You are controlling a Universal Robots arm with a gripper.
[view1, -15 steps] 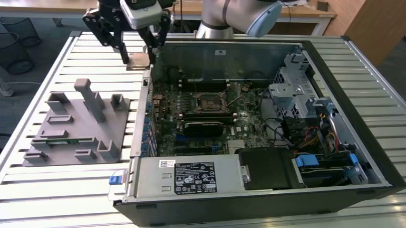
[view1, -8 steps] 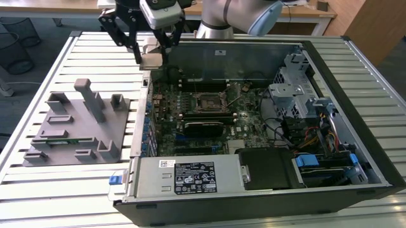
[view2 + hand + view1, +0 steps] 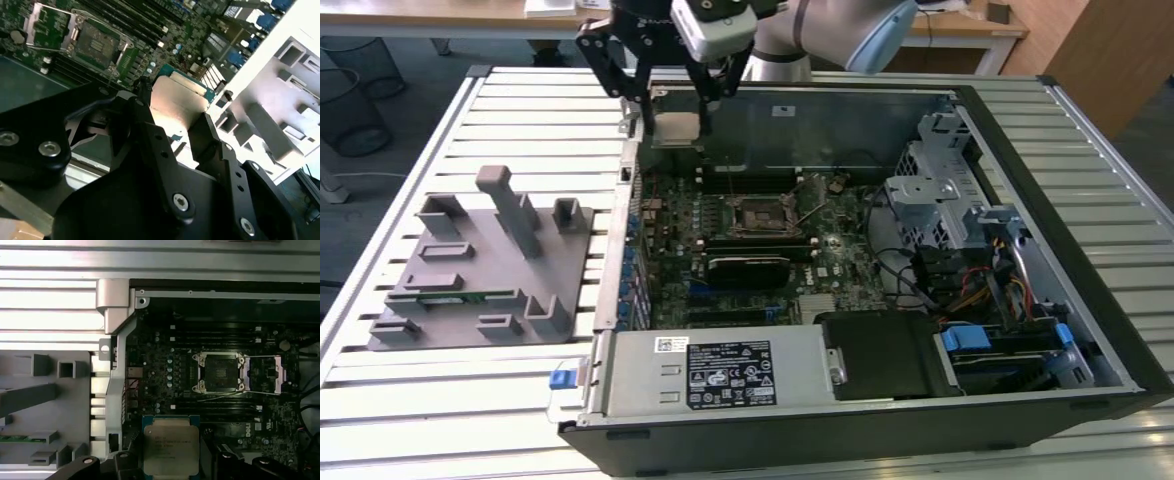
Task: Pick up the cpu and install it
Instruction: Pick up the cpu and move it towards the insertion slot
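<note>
We're mid-carry: claw (image 3: 675, 122) clamped on the cpu (image 3: 171, 445) above the edge of the case (image 3: 854, 440), not yet over the open socket (image 3: 218, 372), so seating likely needs careful squaring.

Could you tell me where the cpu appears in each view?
Exterior view: the cpu is clamped in the gripper over the case's far edge.
Second wrist view: cpu between the fingers.
First wrist view: cpu over the motherboard.
Shared landmark: the open socket.
</note>
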